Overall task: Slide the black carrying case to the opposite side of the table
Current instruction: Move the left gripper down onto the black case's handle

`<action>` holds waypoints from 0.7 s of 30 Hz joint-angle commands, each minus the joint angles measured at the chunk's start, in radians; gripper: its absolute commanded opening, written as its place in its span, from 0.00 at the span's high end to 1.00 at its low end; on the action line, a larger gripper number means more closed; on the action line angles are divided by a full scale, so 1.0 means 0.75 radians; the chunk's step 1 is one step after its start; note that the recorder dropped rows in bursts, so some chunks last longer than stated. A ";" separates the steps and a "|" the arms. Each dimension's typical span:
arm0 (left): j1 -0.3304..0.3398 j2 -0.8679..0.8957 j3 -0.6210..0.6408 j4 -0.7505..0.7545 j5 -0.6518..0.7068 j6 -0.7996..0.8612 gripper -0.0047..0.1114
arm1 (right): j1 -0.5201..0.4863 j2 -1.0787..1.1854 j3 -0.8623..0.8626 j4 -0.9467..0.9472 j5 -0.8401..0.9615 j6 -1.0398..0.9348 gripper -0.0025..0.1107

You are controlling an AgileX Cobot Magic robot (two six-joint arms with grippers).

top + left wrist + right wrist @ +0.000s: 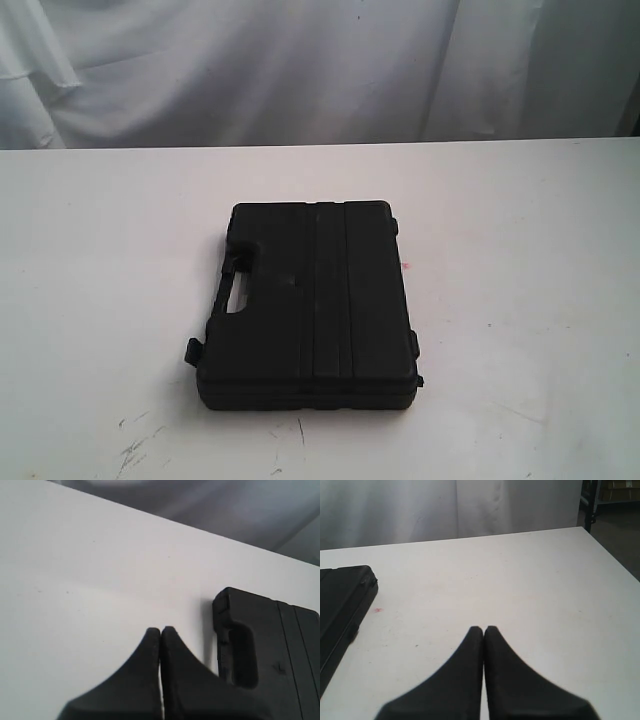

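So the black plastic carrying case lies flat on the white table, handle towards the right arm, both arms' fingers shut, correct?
No: the exterior view shows the handle towards the left arm. The black plastic carrying case lies flat on the white table, left fingers and right fingers shut.

No legible text, label, brand, number or sign is showing in any of the three views. The black carrying case (315, 305) is presenting plain moulded surfaces. In the left wrist view, one small mark (280, 669) on its lid is appearing too small and blurred to read.
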 commanded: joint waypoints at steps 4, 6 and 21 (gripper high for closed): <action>0.004 0.208 -0.108 -0.192 0.028 0.195 0.96 | 0.000 -0.009 0.003 -0.008 0.000 -0.004 0.98; -0.003 0.353 -0.221 -0.230 0.096 0.207 0.96 | 0.000 -0.009 0.003 -0.008 0.000 -0.004 0.98; -0.514 1.235 -0.778 0.180 0.320 -0.195 0.94 | 0.000 -0.009 0.003 -0.008 0.000 -0.004 0.98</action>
